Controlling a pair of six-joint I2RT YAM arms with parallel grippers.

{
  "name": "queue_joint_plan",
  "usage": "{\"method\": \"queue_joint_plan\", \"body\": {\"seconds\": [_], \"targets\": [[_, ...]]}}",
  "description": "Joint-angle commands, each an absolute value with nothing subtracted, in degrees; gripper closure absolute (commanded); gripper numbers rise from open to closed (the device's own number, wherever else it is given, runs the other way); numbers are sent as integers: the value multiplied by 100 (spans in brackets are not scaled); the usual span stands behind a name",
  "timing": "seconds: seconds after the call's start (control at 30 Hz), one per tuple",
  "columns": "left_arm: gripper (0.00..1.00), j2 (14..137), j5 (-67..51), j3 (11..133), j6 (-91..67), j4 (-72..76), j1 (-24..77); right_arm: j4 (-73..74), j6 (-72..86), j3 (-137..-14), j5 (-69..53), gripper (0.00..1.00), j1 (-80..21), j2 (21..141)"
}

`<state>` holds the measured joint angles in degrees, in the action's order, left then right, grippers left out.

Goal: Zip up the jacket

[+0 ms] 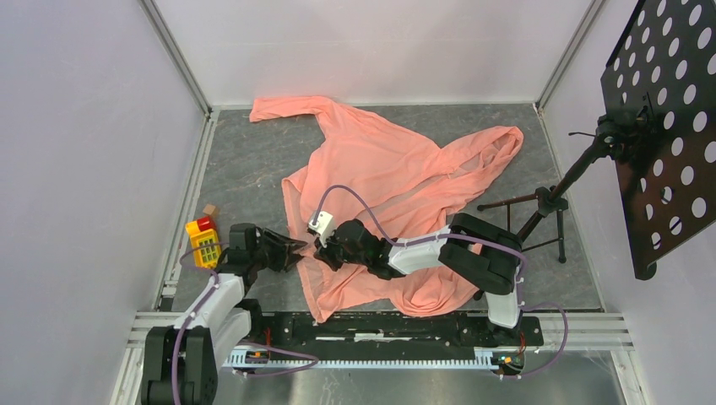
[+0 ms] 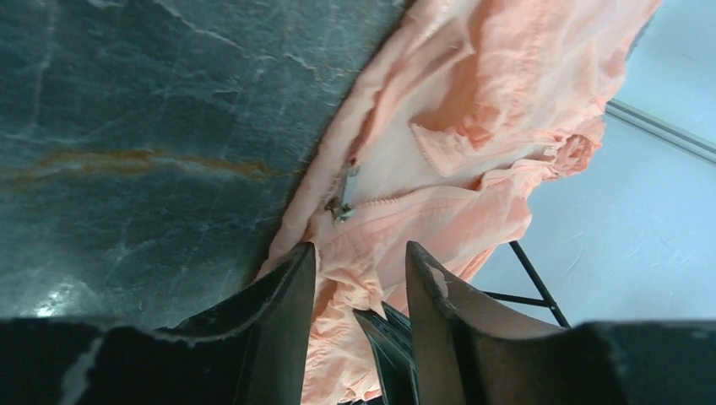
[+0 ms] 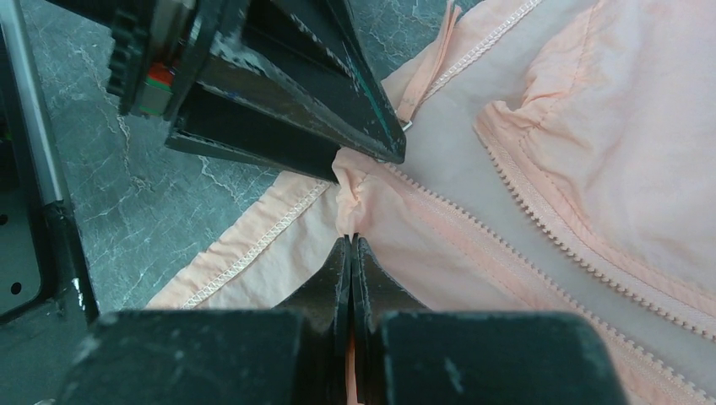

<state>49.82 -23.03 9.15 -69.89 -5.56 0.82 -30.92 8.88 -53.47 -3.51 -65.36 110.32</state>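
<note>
The salmon-pink jacket (image 1: 380, 169) lies spread on the grey table, its front zipper open in two rows of teeth (image 3: 540, 211). My right gripper (image 3: 350, 239) is shut on a fold of the jacket's lower front edge, beside one zipper row. My left gripper (image 2: 359, 249) stands open just left of it (image 1: 297, 249), jaws apart over the crumpled hem, nothing clamped between them. The metal zipper slider (image 2: 342, 207) lies just beyond the left fingertips. In the right wrist view the left gripper's fingers (image 3: 321, 101) come down from the top, their tip touching the fabric above my pinch.
A yellow toy phone (image 1: 203, 240) and a small block (image 1: 209, 211) lie left of the left arm. A black music stand (image 1: 659, 126) on a tripod (image 1: 540, 215) stands at the right. White walls and metal rails (image 1: 181, 194) border the table.
</note>
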Motion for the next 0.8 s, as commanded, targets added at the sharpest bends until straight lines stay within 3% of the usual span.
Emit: {"method": "queue_joint_plan", "body": {"seconds": [0.0, 0.13, 0.2, 0.37, 0.47, 0.57, 0.77], "targets": [[52, 5484, -2348, 1152, -6648, -211, 53, -3415, 948, -5365, -496, 100, -6530, 10885], [67, 5896, -2417, 1239, -6381, -28, 53, -3286, 868, -5457, -557, 99, -6530, 10916], [78, 5952, -2408, 1248, -6175, 155, 53, -3191, 754, -5474, -642, 93, -6527, 10851], [87, 5834, -2696, 1248, -5466, 663, 53, -2493, 326, -5624, -1556, 54, -6140, 10489], [84, 5645, -2965, 1130, -5109, 1126, 62, -2246, 319, -5682, -2446, 37, -5576, 10345], [82, 5485, -3285, 783, -4950, 1963, 70, -1938, -95, -5981, -3404, 34, -5088, 10536], [82, 5073, -3204, 266, -5089, 2933, 79, -1038, -973, -7205, -3964, 33, -4942, 11228]]}}
